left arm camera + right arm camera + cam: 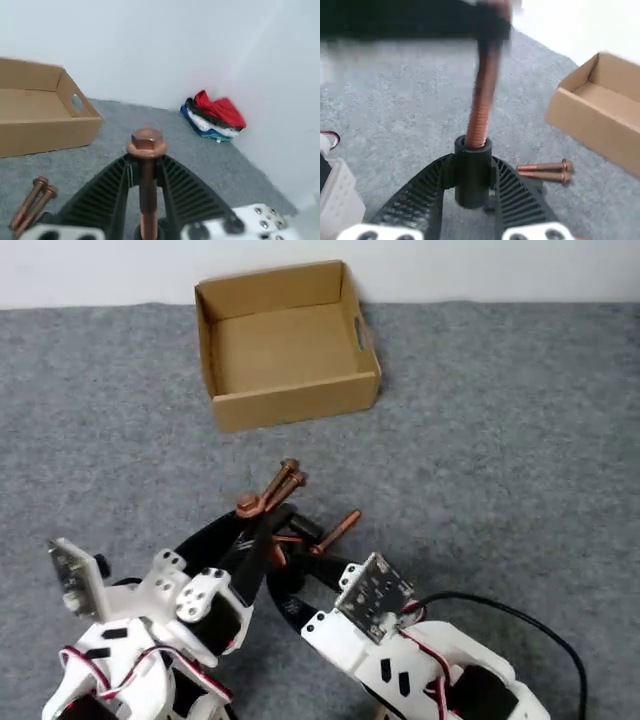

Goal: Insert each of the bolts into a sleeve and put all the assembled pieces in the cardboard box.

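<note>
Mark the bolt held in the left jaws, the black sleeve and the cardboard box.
bolt point(146, 142), left wrist view, on its hex head.
sleeve point(472, 176), right wrist view, on its black side wall.
cardboard box point(295, 403), high view, on its near outer wall.

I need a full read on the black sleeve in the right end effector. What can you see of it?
The sleeve is a short black cylinder with a matte look, possibly plastic, and an open top. It stands roughly upright above the grey carpet, clamped on both sides by the right end effector. The threaded tip of a copper-coloured bolt sits in its opening. The bolt leans slightly and is gripped near its head by the left end effector.
</note>
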Controlling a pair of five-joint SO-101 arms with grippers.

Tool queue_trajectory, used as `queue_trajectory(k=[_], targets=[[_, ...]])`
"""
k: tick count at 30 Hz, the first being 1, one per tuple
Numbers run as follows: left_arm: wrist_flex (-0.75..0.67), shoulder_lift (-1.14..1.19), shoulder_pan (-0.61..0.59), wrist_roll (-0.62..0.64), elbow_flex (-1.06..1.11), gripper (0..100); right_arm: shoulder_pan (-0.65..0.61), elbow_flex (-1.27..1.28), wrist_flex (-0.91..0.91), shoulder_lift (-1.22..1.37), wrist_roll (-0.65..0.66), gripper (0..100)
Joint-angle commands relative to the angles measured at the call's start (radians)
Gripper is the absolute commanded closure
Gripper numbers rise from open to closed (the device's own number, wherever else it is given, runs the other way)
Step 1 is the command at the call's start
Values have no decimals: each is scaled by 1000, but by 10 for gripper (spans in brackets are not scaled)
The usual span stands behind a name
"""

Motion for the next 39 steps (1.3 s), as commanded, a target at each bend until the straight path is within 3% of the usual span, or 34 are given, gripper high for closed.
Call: queue_trajectory(k=[1,12,15,20,34,39], targets=[[43,-5,11,-26,-2,995,-8,-15,-36,-8,11,990],[295,-2,12,-163,-25,991,-8,-15,-41,-8,11,990],[330,-2,12,-190,-27,935,-8,-15,-41,-8,11,990],[344,0,11,-203,-27,810,-8,-15,-39,-8,11,990],[344,0,3,-201,-125,808,-1,-9,-31,-8,8,990],[344,0,2,-201,-188,858,111,-9,13,-10,3,990]])
